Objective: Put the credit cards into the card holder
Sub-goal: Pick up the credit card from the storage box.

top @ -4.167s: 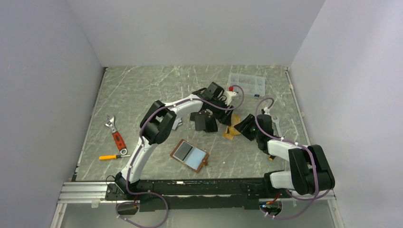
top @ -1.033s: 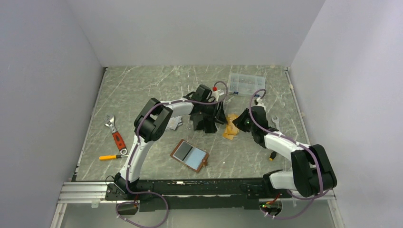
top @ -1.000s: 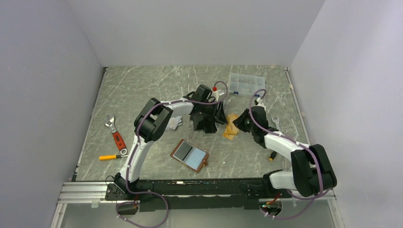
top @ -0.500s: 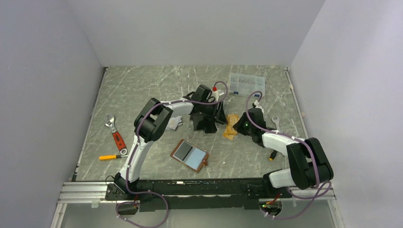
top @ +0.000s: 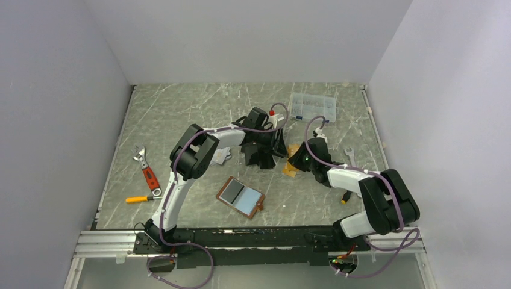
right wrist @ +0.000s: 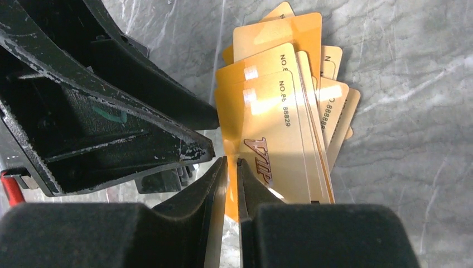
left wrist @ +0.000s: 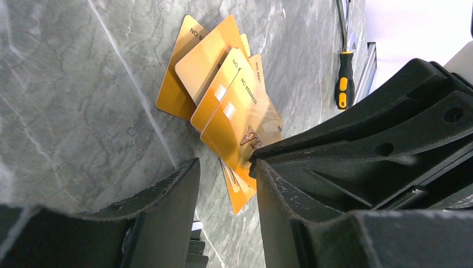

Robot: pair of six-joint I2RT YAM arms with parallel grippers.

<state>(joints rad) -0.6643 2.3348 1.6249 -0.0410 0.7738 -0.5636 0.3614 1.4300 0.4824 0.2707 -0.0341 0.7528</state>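
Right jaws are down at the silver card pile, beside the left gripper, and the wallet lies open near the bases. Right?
Not silver: the pile at the right gripper is orange-gold credit cards, as the right wrist view shows. The rest holds.

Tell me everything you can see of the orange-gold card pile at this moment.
The orange-gold cards are thin, glossy plastic rectangles with rounded corners, printed numbers and a VIP mark on top. They lie flat in a loosely fanned, overlapping pile on the marble-patterned table. The right pincer, jaws nearly together, meets the pile's edge; a grip cannot be confirmed.
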